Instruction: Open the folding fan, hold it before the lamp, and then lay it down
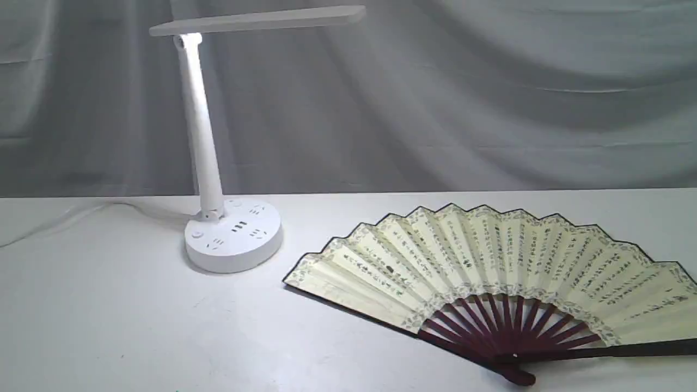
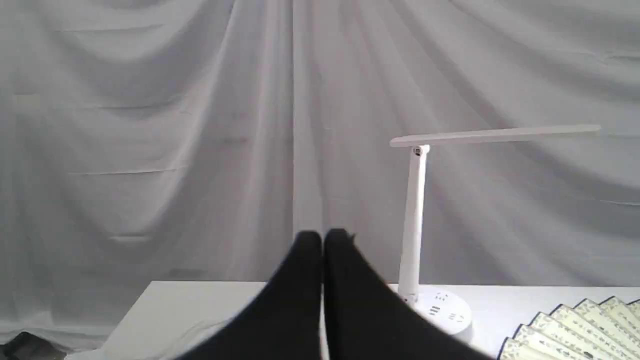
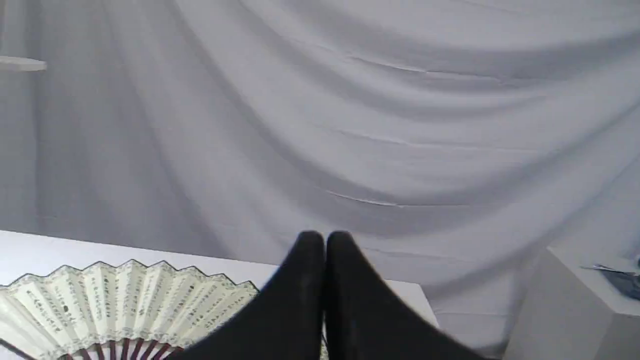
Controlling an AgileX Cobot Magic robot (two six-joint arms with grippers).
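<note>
1. The folding fan (image 1: 490, 261) lies flat and fully spread on the white table (image 1: 109, 316), on the right part of the exterior view. Its right end runs out of that picture.
2. Its cream pleated paper carries columns of black writing and has a patterned border with a dark edge. The dark maroon ribs come together at the pivot, which points to the near edge of the table, and the curved paper edge points to the back.
3. The lamp (image 1: 204, 141) stands upright on the table to the left of the fan, a little further back. Its round base is near the left tip of the fan but does not touch it.
4. The base shows socket holes on top. The slim stem leans slightly, and the flat bar head reaches to the right, high above the table.
5. A white cable (image 1: 65, 220) runs from the lamp base to the left over the table.
6. The left gripper (image 2: 323, 237) is closed, its two black fingers pressed tip to tip with nothing between them. It is held in the air, with the lamp and the left end of the fan ahead of it.
7. The right gripper (image 3: 325, 237) is closed in the same way and holds nothing. The fan lies on the table ahead of it, untouched.
8. A grey folded curtain (image 1: 490, 98) hangs behind the table.
</note>
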